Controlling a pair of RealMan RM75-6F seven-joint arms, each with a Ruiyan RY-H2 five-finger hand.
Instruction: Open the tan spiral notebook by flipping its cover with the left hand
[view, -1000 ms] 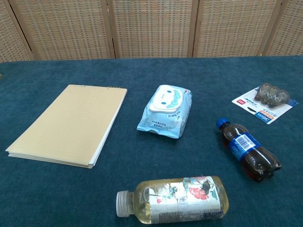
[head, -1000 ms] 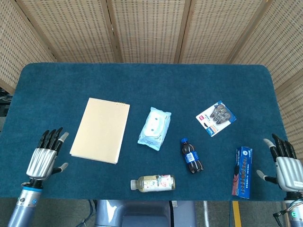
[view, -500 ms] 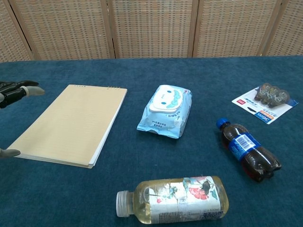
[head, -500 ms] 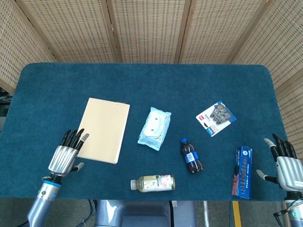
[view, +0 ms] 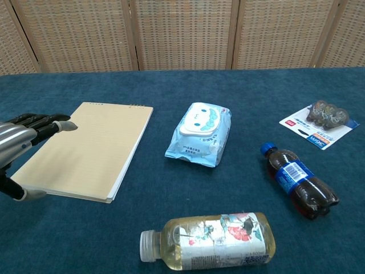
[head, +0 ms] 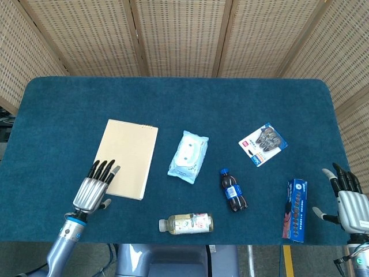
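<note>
My left hand hung over the near left corner of the tan spiral notebook, fingers stretched out flat and a little apart, with nothing held. From the chest camera I saw the dark fingertips lying above the cover's left edge and the thumb reaching in by the near corner; I could not tell whether any of them touched the paper. The notebook lay closed and flat on the blue table, left of centre, its spiral binding along the far short edge.

My right hand sat at the near right edge of the table in the head camera only, fingers spread and empty, just right of a blue box lying lengthwise.

To the right of the notebook lay a pale blue pack of wet wipes, apart from it. A dark cola bottle with a blue cap lay on its side nearer to me and right of the wipes. A clear bottle of yellowish drink lay on its side at the near edge, its white cap pointing left. A blister card of small dark items lay further back on the right.
</note>
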